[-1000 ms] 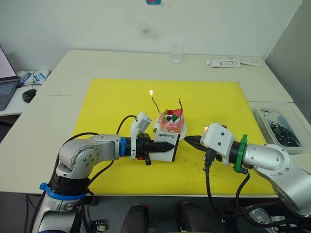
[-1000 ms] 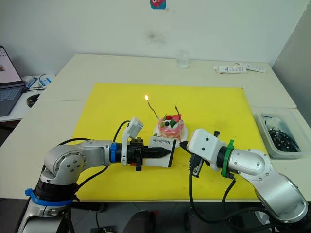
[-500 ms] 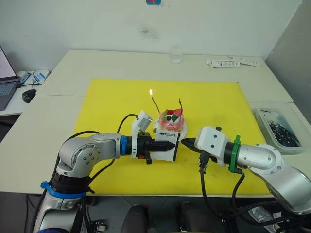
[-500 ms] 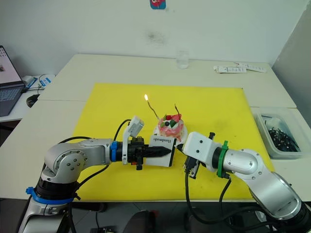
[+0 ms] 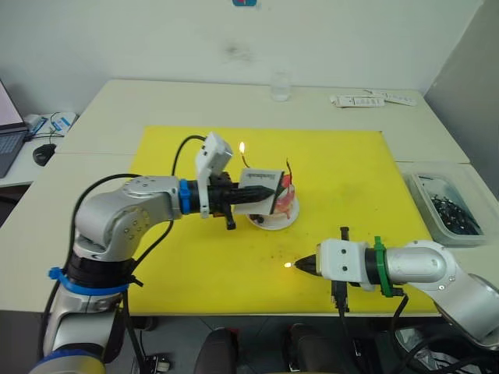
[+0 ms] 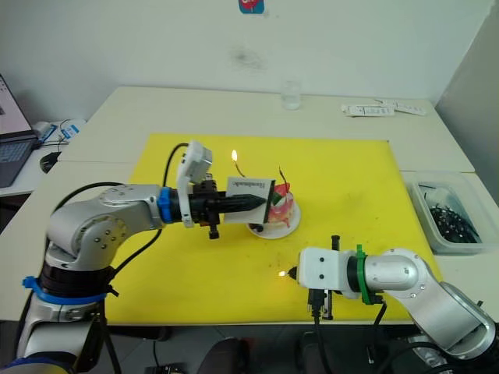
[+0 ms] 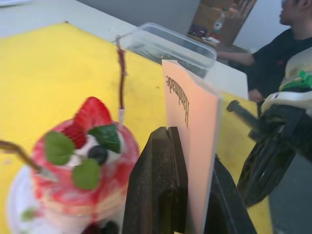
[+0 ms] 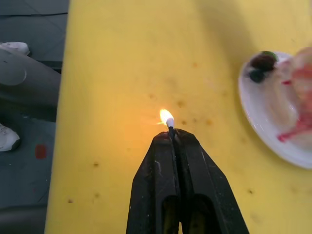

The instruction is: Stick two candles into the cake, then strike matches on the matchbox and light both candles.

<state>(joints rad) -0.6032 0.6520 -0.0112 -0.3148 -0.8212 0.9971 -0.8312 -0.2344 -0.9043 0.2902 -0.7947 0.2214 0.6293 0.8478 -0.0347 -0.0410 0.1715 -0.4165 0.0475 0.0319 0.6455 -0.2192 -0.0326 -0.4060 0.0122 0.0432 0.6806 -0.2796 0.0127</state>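
Note:
The pink-and-white cake (image 6: 285, 207) sits on its white plate (image 6: 269, 229) on the yellow mat (image 5: 195, 257). Two candles stand in it: the left candle (image 5: 247, 161) burns, the right candle (image 7: 121, 73) carries no flame. My left gripper (image 5: 269, 196) is shut on the white matchbox (image 5: 259, 181), held upright in the air just in front of the cake and hiding part of it. My right gripper (image 5: 300, 266) hovers low over the mat in front of the cake, shut on a match (image 8: 170, 129) whose tip is alight.
A clear plastic bin (image 5: 446, 204) of dark small parts stands at the right table edge. A glass (image 5: 281, 87) and white strips (image 5: 374, 100) lie at the back. A mouse (image 5: 43, 153) sits at far left. A person (image 7: 278, 53) is seated beyond the table.
The left gripper lifted the matchbox off the mat, up in front of the cake. The right gripper pulled back toward the front edge, and its match now burns.

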